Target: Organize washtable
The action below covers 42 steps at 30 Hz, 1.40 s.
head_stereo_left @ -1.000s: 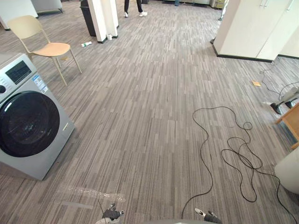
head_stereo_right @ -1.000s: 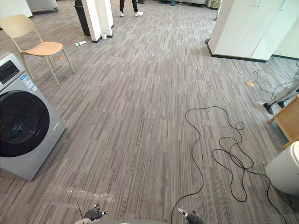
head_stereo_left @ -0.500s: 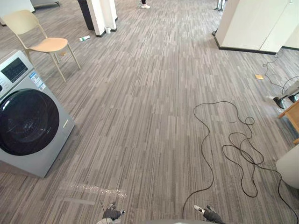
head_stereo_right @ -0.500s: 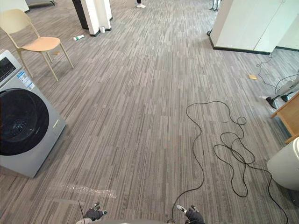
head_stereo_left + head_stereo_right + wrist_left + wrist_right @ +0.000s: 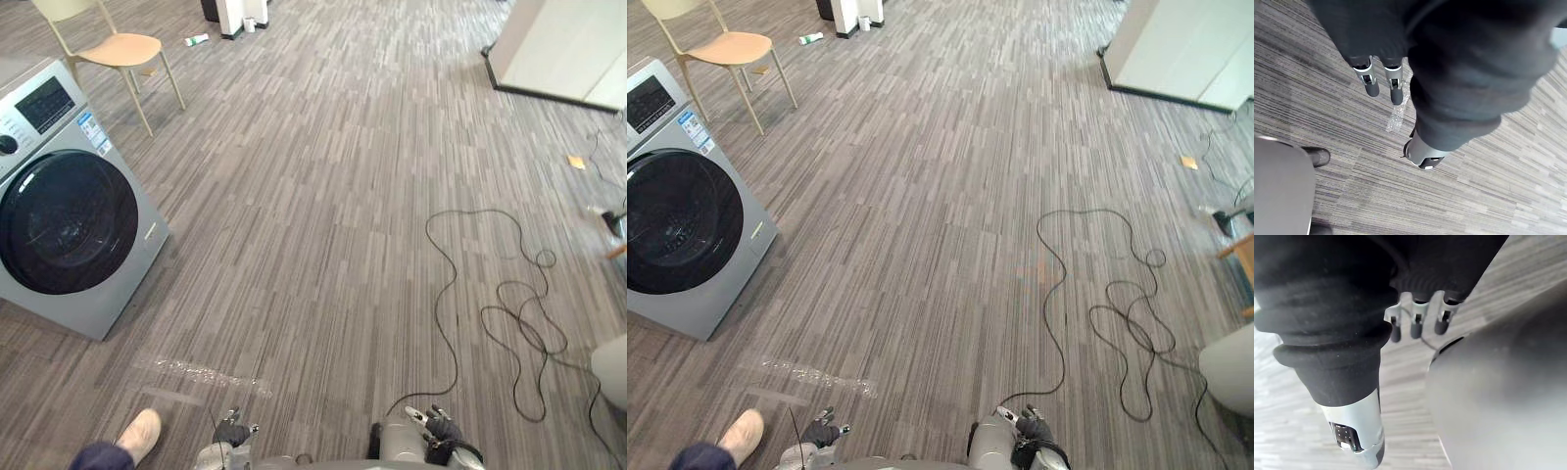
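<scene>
Left hand (image 5: 232, 432) and right hand (image 5: 438, 429) low over striped grey carpet floor (image 5: 313, 176). Fingers (image 5: 1371, 84) of both loose and straight, holding nothing. Well apart, on the left: one boxy grey washing machine (image 5: 73, 230) with a round dark glass door (image 5: 67, 223). Beyond it, one pale chair (image 5: 118, 47) on slim legs. Near the left hand, one beige shoe (image 5: 137, 435) of a person.

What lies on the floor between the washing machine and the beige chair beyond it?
Nothing. In the left eye view the stretch of striped carpet between the washing machine and the chair is bare.
</scene>
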### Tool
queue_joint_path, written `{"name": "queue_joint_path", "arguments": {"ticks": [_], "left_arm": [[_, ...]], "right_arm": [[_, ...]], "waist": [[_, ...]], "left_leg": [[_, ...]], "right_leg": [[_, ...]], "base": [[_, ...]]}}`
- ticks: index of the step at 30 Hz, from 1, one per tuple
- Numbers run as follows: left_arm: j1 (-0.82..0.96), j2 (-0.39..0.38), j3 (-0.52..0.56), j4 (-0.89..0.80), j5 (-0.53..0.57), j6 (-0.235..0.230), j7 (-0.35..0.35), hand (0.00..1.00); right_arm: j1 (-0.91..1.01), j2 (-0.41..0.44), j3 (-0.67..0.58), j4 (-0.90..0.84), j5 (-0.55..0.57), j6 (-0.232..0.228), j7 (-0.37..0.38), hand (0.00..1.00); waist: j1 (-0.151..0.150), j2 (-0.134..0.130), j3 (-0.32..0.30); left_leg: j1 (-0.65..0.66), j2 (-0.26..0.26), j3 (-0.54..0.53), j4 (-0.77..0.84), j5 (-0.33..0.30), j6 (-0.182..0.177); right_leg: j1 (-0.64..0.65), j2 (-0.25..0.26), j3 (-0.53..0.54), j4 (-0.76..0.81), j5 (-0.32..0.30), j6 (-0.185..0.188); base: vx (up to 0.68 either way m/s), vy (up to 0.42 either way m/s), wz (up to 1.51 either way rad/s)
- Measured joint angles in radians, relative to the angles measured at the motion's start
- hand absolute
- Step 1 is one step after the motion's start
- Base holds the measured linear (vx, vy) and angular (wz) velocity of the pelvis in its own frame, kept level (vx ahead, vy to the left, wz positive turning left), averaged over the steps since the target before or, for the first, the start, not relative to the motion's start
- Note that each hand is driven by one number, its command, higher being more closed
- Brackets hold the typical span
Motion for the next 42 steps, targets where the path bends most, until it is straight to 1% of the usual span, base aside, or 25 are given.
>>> {"name": "queue_joint_path", "arguments": {"ticks": [3, 4, 5, 7, 9, 10, 11, 12, 14, 18, 20, 21, 22, 24, 28, 29, 30, 32, 33, 34, 36, 38, 39, 40, 42], "left_arm": [[0.004, -0.006, -0.013, 0.000, 0.018, 0.003, -0.003, 0.00], [0.009, -0.009, -0.017, 0.000, 0.028, 0.003, -0.004, 0.00], [0.011, -0.015, -0.010, -0.001, 0.031, 0.005, -0.005, 0.00], [0.015, -0.040, 0.046, -0.002, 0.032, 0.008, -0.005, 0.00], [0.012, -0.076, 0.124, -0.005, 0.014, 0.020, -0.007, 0.00], [0.013, -0.079, 0.125, -0.008, 0.003, 0.025, -0.008, 0.00], [0.011, -0.078, 0.114, -0.018, -0.004, 0.028, -0.010, 0.00], [0.006, -0.073, 0.106, -0.031, -0.008, 0.024, -0.014, 0.00], [0.005, -0.063, 0.093, -0.066, -0.021, 0.018, -0.018, 0.00], [-0.005, -0.059, 0.054, -0.132, -0.068, -0.019, 0.005, 0.00], [-0.009, -0.059, 0.025, -0.133, -0.067, -0.033, 0.012, 0.00], [-0.006, -0.064, -0.004, -0.128, -0.064, -0.035, 0.020, 0.00], [0.003, -0.070, -0.021, -0.127, -0.065, -0.037, 0.020, 0.00], [-0.012, -0.063, -0.028, -0.124, -0.048, -0.036, 0.021, 0.00], [-0.013, -0.021, -0.031, -0.097, -0.048, -0.035, 0.020, 0.00], [0.003, -0.021, -0.031, -0.091, -0.049, -0.033, 0.020, 0.00], [0.009, -0.020, -0.031, -0.084, -0.055, -0.033, 0.020, 0.00], [0.007, -0.013, -0.040, -0.054, -0.059, -0.026, 0.020, 0.00], [0.007, -0.011, -0.053, -0.039, -0.059, -0.023, 0.020, 0.00], [0.009, -0.010, -0.070, -0.029, -0.058, -0.017, 0.019, 0.00], [0.005, -0.012, -0.070, -0.016, -0.057, -0.012, 0.017, 0.00], [0.006, -0.015, -0.069, -0.016, -0.056, -0.012, 0.016, 0.00], [0.008, -0.014, -0.065, -0.016, -0.047, -0.012, 0.013, 0.00], [0.029, -0.052, 0.010, 0.031, -0.047, -0.012, 0.017, 0.00], [0.029, -0.052, 0.010, 0.031, -0.047, -0.012, 0.018, 0.00]], "right_arm": [[0.000, 0.004, -0.012, -0.009, 0.030, -0.001, 0.001, 0.00], [0.001, 0.005, -0.034, -0.022, 0.029, 0.000, 0.000, 0.00], [0.009, 0.008, -0.063, -0.022, 0.031, 0.003, 0.001, 0.00], [0.016, 0.007, -0.098, -0.032, 0.038, 0.004, 0.001, 0.00], [0.012, 0.000, -0.094, -0.044, 0.038, 0.004, 0.000, 0.00], [0.011, -0.004, -0.088, -0.043, 0.038, 0.006, 0.000, 0.00], [0.015, -0.005, -0.057, -0.038, 0.037, 0.011, -0.002, 0.00], [0.011, -0.007, -0.040, -0.036, 0.037, 0.017, -0.002, 0.00], [0.007, -0.006, -0.016, -0.028, 0.037, 0.018, -0.002, 0.00], [-0.017, -0.003, 0.011, 0.001, 0.039, 0.018, -0.002, 0.00], [-0.020, -0.007, 0.012, 0.000, 0.039, 0.016, -0.002, 0.00], [-0.009, -0.011, 0.012, 0.001, 0.039, 0.016, -0.001, 0.00], [0.009, -0.016, 0.013, 0.006, 0.038, 0.017, -0.002, 0.00], [0.014, -0.005, 0.023, 0.011, 0.037, 0.017, 0.000, 0.00], [0.042, 0.033, 0.005, 0.049, -0.015, 0.023, 0.005, 0.00], [0.056, 0.033, -0.012, 0.051, -0.028, 0.024, 0.007, 0.00], [0.060, 0.034, -0.038, 0.051, -0.031, 0.022, 0.012, 0.00], [0.062, 0.032, -0.060, 0.044, -0.031, 0.021, 0.020, 0.00], [0.072, 0.034, -0.069, 0.038, -0.024, 0.022, 0.021, 0.00], [0.080, 0.029, -0.070, 0.015, -0.023, 0.017, 0.022, 0.00], [0.079, 0.025, -0.076, 0.004, -0.022, 0.017, 0.023, 0.00], [0.079, 0.023, -0.088, 0.004, -0.019, 0.016, 0.022, 0.00], [0.085, 0.021, -0.090, 0.005, -0.026, 0.019, 0.021, 0.00], [0.122, -0.026, -0.029, 0.077, -0.063, 0.023, 0.021, 0.00], [0.122, -0.026, -0.029, 0.077, -0.063, 0.023, 0.021, 0.00]], "waist": [[-0.019, -0.014, 0.009], [-0.030, -0.008, 0.008], [-0.033, -0.002, 0.009], [-0.021, 0.041, -0.009], [-0.020, 0.077, 0.001], [-0.017, 0.079, 0.003], [0.000, 0.085, 0.005], [0.009, 0.075, 0.012], [0.016, 0.051, 0.026], [0.062, 0.027, 0.037], [0.063, 0.029, 0.034], [0.062, 0.054, 0.022], [0.071, 0.072, 0.010], [0.081, 0.037, -0.024], [0.083, -0.052, -0.070], [0.079, -0.047, -0.072], [0.074, -0.036, -0.066], [0.056, -0.051, -0.069], [0.051, -0.033, -0.062], [0.039, -0.021, -0.059], [0.023, -0.017, -0.060], [0.013, -0.013, -0.063], [0.005, -0.023, -0.067], [0.029, -0.001, -0.121], [0.029, -0.002, -0.121]], "left_leg": [[0.072, 0.009, 0.000, -0.007, -0.045, -0.073], [0.087, 0.026, -0.009, 0.013, -0.062, -0.102], [0.078, 0.056, -0.022, 0.093, -0.068, -0.111], [-0.007, 0.140, -0.027, 0.322, -0.060, -0.110], [-0.140, 0.207, 0.008, 0.661, 0.175, 0.006], [-0.168, 0.219, 0.010, 0.746, 0.312, 0.012], [-0.226, 0.257, 0.024, 0.930, 0.305, 0.006], [-0.300, 0.291, 0.058, 1.083, 0.216, 0.009], [-0.363, 0.305, 0.088, 1.169, 0.128, 0.008], [-0.583, 0.248, 0.112, 0.929, -0.007, -0.047], [-0.629, 0.173, 0.105, 0.600, 0.021, -0.075], [-0.630, 0.146, 0.082, 0.334, 0.102, -0.096], [-0.632, 0.143, 0.060, 0.197, 0.221, -0.088], [-0.634, 0.101, 0.058, 0.238, 0.352, -0.027], [-0.576, 0.015, 0.104, 0.299, 0.289, 0.103], [-0.512, 0.006, 0.098, 0.305, 0.231, 0.105], [-0.463, -0.007, 0.085, 0.296, 0.197, 0.098], [-0.352, -0.044, 0.061, 0.235, 0.174, 0.090], [-0.291, -0.049, 0.052, 0.193, 0.171, 0.085], [-0.230, -0.048, 0.035, 0.144, 0.170, 0.084], [-0.172, -0.044, -0.006, 0.107, 0.163, 0.078], [-0.154, -0.031, -0.040, 0.100, 0.147, 0.062], [-0.151, -0.032, -0.061, 0.108, 0.121, 0.043], [-0.098, 0.028, -0.068, 0.098, 0.057, -0.026], [-0.097, 0.027, -0.067, 0.098, 0.057, -0.026]], "right_leg": [[-0.049, 0.007, -0.014, -0.134, 0.094, -0.033], [-0.050, 0.011, -0.031, -0.124, 0.110, -0.068], [-0.050, 0.029, -0.029, -0.088, 0.208, -0.147], [-0.013, 0.091, -0.053, -0.085, 0.219, -0.157], [0.068, 0.164, -0.042, -0.084, 0.138, -0.171], [0.108, 0.179, -0.021, -0.102, 0.121, -0.175], [0.195, 0.211, 0.026, -0.150, 0.109, -0.183], [0.286, 0.230, 0.072, -0.199, 0.100, -0.195], [0.408, 0.229, 0.120, -0.251, 0.096, -0.201], [0.619, 0.162, 0.225, -0.307, 0.057, -0.198], [0.673, 0.118, 0.231, -0.314, 0.010, -0.151], [0.718, 0.109, 0.234, -0.334, -0.007, -0.135], [0.772, 0.104, 0.250, -0.360, -0.023, -0.123], [0.786, 0.056, 0.258, -0.339, -0.030, -0.097], [0.659, -0.019, 0.296, 0.010, 0.087, -0.020], [0.614, -0.014, 0.311, 0.174, 0.214, 0.037], [0.561, -0.016, 0.316, 0.327, 0.253, 0.073], [0.441, -0.044, 0.276, 0.584, 0.124, 0.070], [0.390, -0.055, 0.235, 0.617, 0.039, 0.026], [0.343, -0.063, 0.162, 0.572, -0.058, -0.006], [0.287, -0.044, 0.114, 0.367, -0.127, -0.008], [0.259, 0.004, 0.158, 0.110, -0.114, 0.005], [0.255, 0.024, 0.217, -0.085, -0.013, -0.013], [0.436, 0.059, 0.139, -0.399, 0.206, -0.039], [0.436, 0.058, 0.139, -0.399, 0.206, -0.039]], "base": [[0.53, -0.136, 0.28], [0.63, -0.226, 0.67], [0.67, -0.268, 0.60], [0.76, -0.346, 0.10], [0.89, -0.363, -0.51], [0.84, -0.257, -0.85], [0.81, -0.235, -1.03], [0.64, -0.189, -0.97], [0.63, -0.145, -0.73], [0.71, 0.023, -0.80], [0.58, 0.165, -0.61], [0.67, 0.262, -0.67], [0.70, 0.294, -0.76], [0.71, 0.333, -0.43], [0.69, 0.333, 0.16], [0.68, 0.294, 0.27], [0.43, 0.193, 0.25], [0.39, 0.150, 0.33], [0.46, 0.156, 0.36], [0.25, 0.073, 0.32], [0.27, 0.017, 0.62], [0.30, -0.082, 0.77], [0.22, -0.086, 0.53], [0.16, -0.059, 0.43], [0.00, 0.000, 0.00]]}}
